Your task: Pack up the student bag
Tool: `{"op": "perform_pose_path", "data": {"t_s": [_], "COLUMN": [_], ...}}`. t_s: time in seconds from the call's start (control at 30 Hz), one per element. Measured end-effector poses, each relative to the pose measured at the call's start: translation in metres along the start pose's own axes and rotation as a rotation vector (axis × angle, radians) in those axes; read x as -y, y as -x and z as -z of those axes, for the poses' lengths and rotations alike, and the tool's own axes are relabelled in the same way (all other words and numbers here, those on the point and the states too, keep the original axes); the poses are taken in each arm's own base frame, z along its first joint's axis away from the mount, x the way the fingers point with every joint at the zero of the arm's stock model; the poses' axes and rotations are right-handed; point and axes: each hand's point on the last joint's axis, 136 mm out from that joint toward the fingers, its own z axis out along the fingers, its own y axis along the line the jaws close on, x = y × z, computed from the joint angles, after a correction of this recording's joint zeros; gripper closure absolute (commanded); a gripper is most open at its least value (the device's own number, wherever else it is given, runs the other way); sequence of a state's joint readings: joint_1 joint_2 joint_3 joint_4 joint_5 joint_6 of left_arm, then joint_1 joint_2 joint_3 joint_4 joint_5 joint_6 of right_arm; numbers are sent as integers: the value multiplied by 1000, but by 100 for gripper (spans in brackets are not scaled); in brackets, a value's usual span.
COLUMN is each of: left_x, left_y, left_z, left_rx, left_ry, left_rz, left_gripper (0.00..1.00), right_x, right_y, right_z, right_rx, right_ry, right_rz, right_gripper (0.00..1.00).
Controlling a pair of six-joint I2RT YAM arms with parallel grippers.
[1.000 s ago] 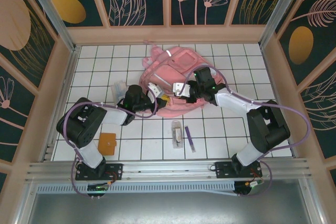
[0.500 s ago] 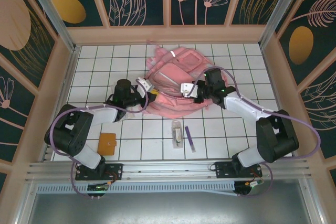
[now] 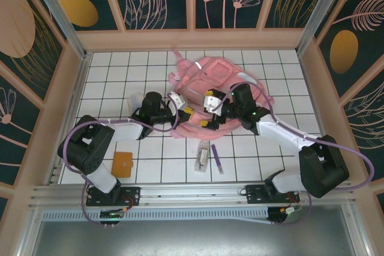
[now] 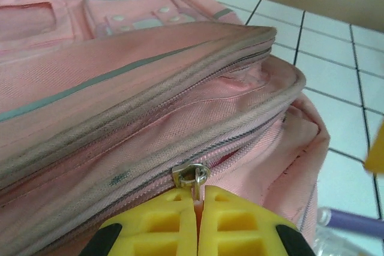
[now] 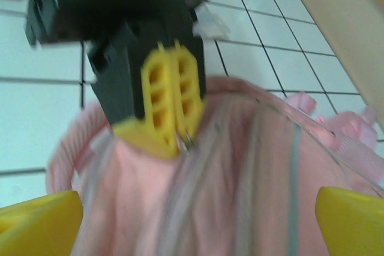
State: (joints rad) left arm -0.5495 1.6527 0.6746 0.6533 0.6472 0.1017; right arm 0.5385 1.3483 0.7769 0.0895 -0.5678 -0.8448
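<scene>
The student bag [image 3: 219, 82], a large pink backpack, lies at the back middle of the tiled table. My left gripper [image 3: 185, 112] sits at its near edge, shut on the metal zipper pull [image 4: 198, 189] of a pink zipper. The slider [image 4: 191, 175] lies just past the yellow fingertips [image 4: 162, 220]. My right gripper [image 3: 208, 114] hovers over the same edge of the bag, open, its yellow fingertips [image 5: 36, 217] wide apart with pink fabric [image 5: 240, 196] beneath them. In the right wrist view the left gripper [image 5: 174, 103] faces me, pinching the pull [image 5: 187, 142].
An orange wallet [image 3: 123, 163] lies near the left arm's base. A clear packet [image 3: 203, 154] and a purple pen [image 3: 217, 161] rest on the tiles in front of the bag. A clear plastic item [image 3: 135, 99] sits to the bag's left. Wooden walls ring the table.
My right gripper has opened and moved left and nearer along the bag. The left gripper, still shut, is in nearly the same place with the zipper pull. The bag has shifted.
</scene>
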Motion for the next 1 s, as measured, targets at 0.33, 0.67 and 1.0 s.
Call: {"op": "perform_pose_path", "data": {"t_s": [0.33,0.67,1.0], "left_x": [5,2,1], "left_y": [1,5,9], "left_z": [-2,-5,-7], "left_rx": [3,-23,-34], "left_ry": [-14,-12,-14], "left_rz": [13,40,36], "left_gripper": [100,100,100], "right_x": [83,106,30], "right_y": [-7,-1,5], "right_z": [52,81,16], "right_rx": [53,26,-19], "right_ry": [-545,-673,-121], "right_rz": [-556,-403,-284], "right_gripper": [1,1,2]}}
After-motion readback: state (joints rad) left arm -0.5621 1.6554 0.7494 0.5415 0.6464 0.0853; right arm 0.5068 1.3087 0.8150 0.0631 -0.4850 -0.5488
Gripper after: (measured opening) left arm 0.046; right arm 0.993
